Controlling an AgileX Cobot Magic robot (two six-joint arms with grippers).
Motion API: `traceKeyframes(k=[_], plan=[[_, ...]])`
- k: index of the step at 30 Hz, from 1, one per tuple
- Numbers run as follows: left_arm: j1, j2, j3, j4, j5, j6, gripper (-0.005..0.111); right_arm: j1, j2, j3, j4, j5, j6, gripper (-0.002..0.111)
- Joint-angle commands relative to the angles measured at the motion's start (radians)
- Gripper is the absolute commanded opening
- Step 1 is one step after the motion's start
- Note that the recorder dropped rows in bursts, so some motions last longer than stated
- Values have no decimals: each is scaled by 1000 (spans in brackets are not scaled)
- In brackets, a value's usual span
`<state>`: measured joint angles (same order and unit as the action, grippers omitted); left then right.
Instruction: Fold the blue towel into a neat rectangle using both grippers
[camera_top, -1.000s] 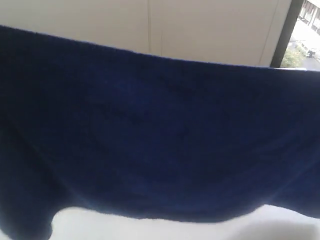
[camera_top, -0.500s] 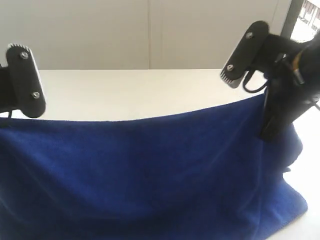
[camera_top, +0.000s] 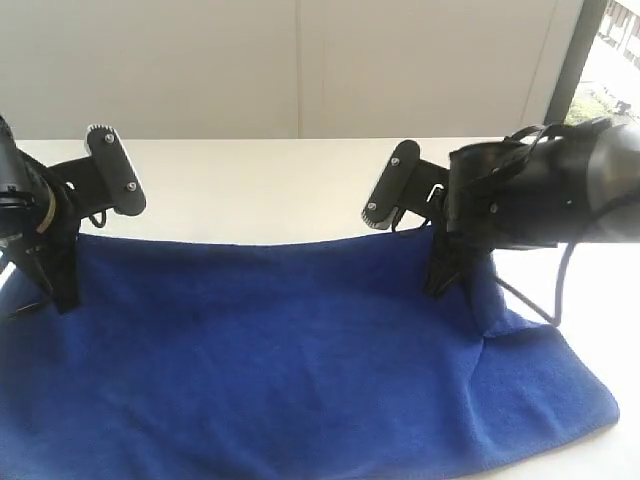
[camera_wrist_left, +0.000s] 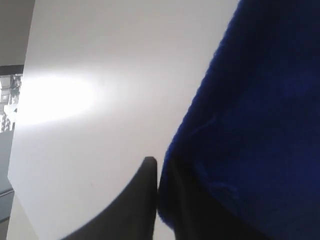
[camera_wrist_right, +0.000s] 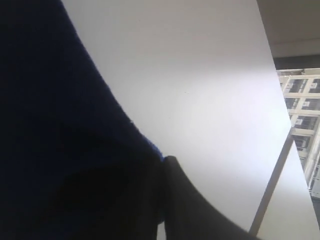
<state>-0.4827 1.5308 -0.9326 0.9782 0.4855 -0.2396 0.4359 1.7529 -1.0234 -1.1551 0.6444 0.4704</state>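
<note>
The blue towel (camera_top: 290, 360) lies spread over the white table (camera_top: 260, 190), its far edge sagging between the two arms. My left gripper (camera_top: 62, 295) is opening at the towel's far left corner. My right gripper (camera_top: 438, 285) is shut on the far edge near the right end, where the cloth bunches into a fold. In the left wrist view one black finger (camera_wrist_left: 142, 195) presses against the towel (camera_wrist_left: 250, 115), and the other finger shows against the white table. The right wrist view shows the same: a finger (camera_wrist_right: 190, 205) against the towel (camera_wrist_right: 55, 130).
A pale wall (camera_top: 300, 60) rises behind the table. A dark window frame (camera_top: 575, 55) stands at the far right. A thin black cable (camera_top: 545, 300) loops down from the right arm over the towel's right end.
A second ago the towel hung raised and filled the exterior view. Both grippers have since come down and away with it, and it now lies spread on the table.
</note>
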Motion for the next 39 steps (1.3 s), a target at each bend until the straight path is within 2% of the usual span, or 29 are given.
traceKeyframes(k=[1, 3, 6, 9, 13, 16, 19, 23, 25, 28, 30, 32, 35, 39], plan=[[90, 123, -6, 163, 87, -124, 44, -9, 72, -10, -180, 50, 208, 19], [123, 163, -19, 269, 186, -242, 58, -14, 89, -25, -204, 107, 241, 37], [146, 176, -38, 389, 255, -448, 63, -22, 93, -45, -252, 202, 317, 58], [141, 157, -61, 408, 276, -483, 63, -24, 89, -62, -314, 301, 358, 60], [100, 113, -83, 285, 255, -490, 61, -24, 50, -74, -325, 319, 360, 60], [56, 60, -88, 104, 112, -430, 48, -26, -15, -74, -243, 274, 264, 56], [-14, 28, -88, -241, -26, -230, 32, -46, -102, -74, -33, 191, 83, 53], [-108, 59, -88, -635, -22, 101, 14, -87, -198, -74, 428, 139, -288, 46], [-140, 99, -88, -758, -12, 222, 8, -110, -230, -72, 657, 174, -451, 38], [-175, 149, -88, -839, -10, 267, 0, -129, -232, -49, 939, 235, -626, 23], [-196, 155, -88, -846, -2, 267, 0, -129, -221, -15, 1000, 227, -663, 15], [-221, 141, -88, -848, 22, 267, 0, -129, -182, 61, 1002, 147, -649, 2], [-241, 87, -88, -845, 93, 267, 0, -129, -111, 141, 1007, -27, -595, 0], [-241, 57, -88, -845, 120, 267, 0, -125, -18, 144, 1031, -67, -593, 0]])
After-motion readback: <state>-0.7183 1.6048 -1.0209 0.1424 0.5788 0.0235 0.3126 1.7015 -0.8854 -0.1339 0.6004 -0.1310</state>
